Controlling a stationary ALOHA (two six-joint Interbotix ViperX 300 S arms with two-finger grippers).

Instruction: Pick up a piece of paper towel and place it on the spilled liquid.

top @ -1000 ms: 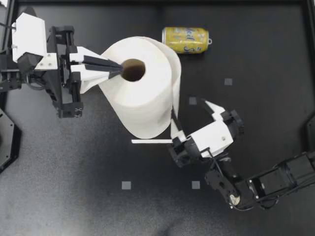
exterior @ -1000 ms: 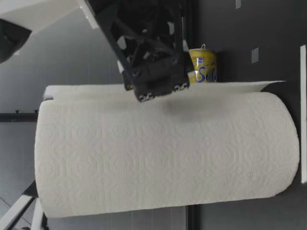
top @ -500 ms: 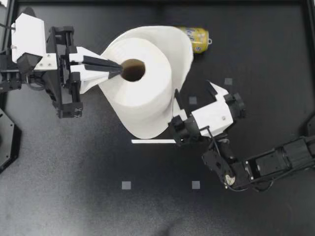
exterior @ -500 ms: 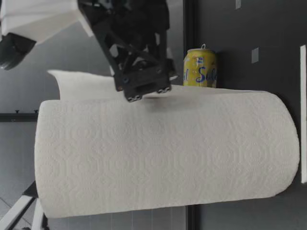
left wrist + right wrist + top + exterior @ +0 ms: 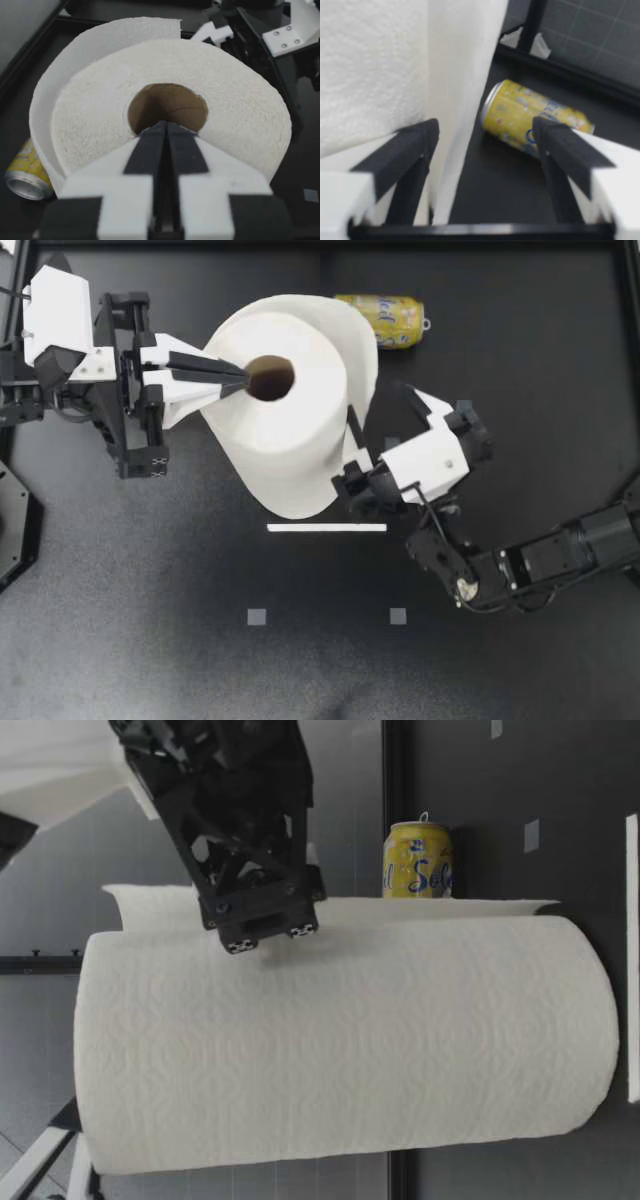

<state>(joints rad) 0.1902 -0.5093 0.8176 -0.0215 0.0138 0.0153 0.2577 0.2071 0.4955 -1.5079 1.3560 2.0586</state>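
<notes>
Find the paper towel roll standing upright on the dark surface, a loose sheet peeling off toward the can lying on its side just beyond.

Record the right gripper as open, fingers astride the sheet's hanging edge, not yet pinching.

Record the left gripper as closed on nothing, laid across the roll's top, tips at the core's rim, apparently steadying it.

Judge the step as tearing off one sheet.

Recommend closing squarely on the sheet, well in from its edge. Hold the roll down and pull sideways, not upward.

See no spill in any view; confirm its place before carrying.
</notes>
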